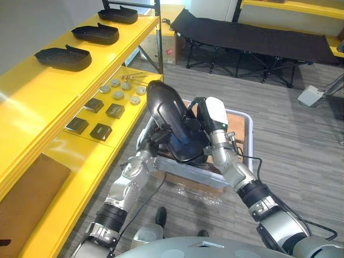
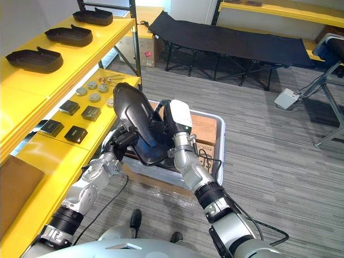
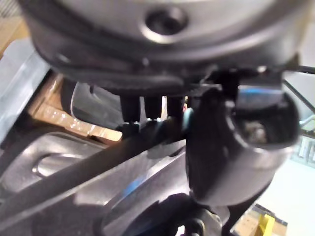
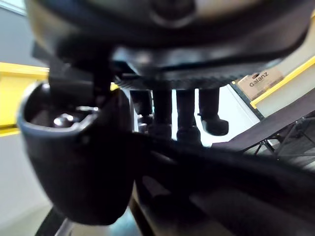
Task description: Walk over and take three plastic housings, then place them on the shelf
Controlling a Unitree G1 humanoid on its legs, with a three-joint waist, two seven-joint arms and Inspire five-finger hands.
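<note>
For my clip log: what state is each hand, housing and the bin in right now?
Held housing: lifted, tilted on end.
Left hand: shut on that housing.
Right hand: shut on it too.
Shelf housings: three lying in a row.
Bin: open-topped, below the lifted housing.

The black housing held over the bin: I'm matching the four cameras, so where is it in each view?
Left eye view: black housing at centre, above the grey bin.
Right eye view: left of centre.
Left wrist view: the glossy dark surface just past the left hand.
Right wrist view: the dark band past the right hand.
Shared landmark: the yellow shelf, left in both eye views.
</note>
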